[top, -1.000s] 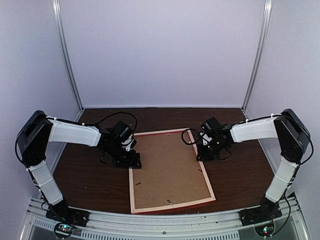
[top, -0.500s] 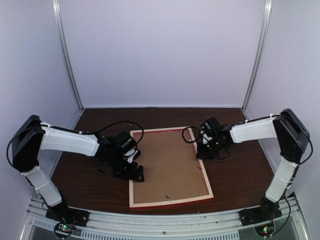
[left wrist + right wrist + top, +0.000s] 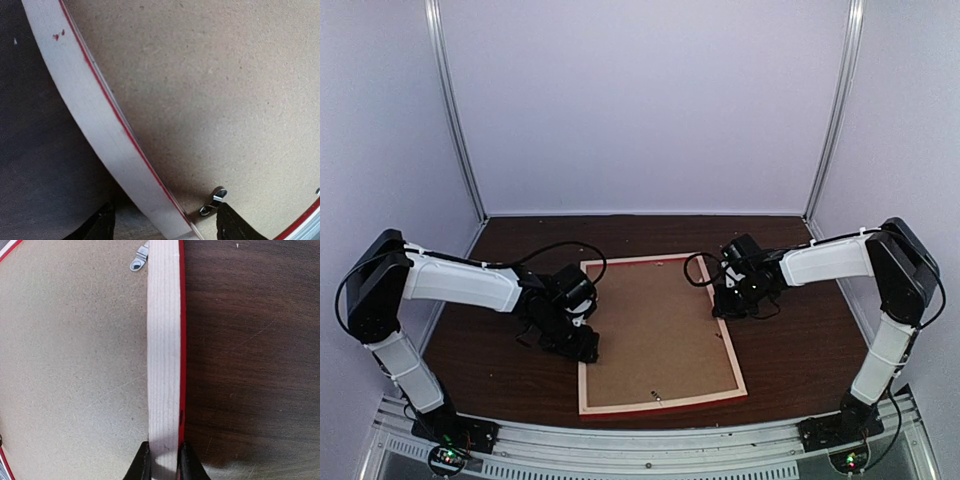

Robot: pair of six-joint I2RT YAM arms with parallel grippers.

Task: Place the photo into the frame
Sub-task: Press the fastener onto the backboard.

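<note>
Since the frame (image 3: pixel 660 404) lies back-up on the table (image 3: pixel 790 350), its pale rails surrounding the brown backing board (image 3: pixel 655 330), only thin red edges of its face show, and the photo cannot be seen in any view. The right gripper (image 3: pixel 164 460) pinches the right rail. The left gripper (image 3: pixel 165 220) straddles the left rail, spread wide, with its fingertips cropped and any contact unclear.

The back wall (image 3: pixel 640 100) was a plain, pale lavender-white panel; the left wall (image 3: pixel 370 120) and right wall (image 3: pixel 910 110) matched it; a slim metal upright (image 3: pixel 455 110) stood in each rear corner; the worktop (image 3: pixel 790 350) was dark brown wood grain; a metal rail (image 3: pixel 650 445) ran along its near edge; the light was soft and even.
</note>
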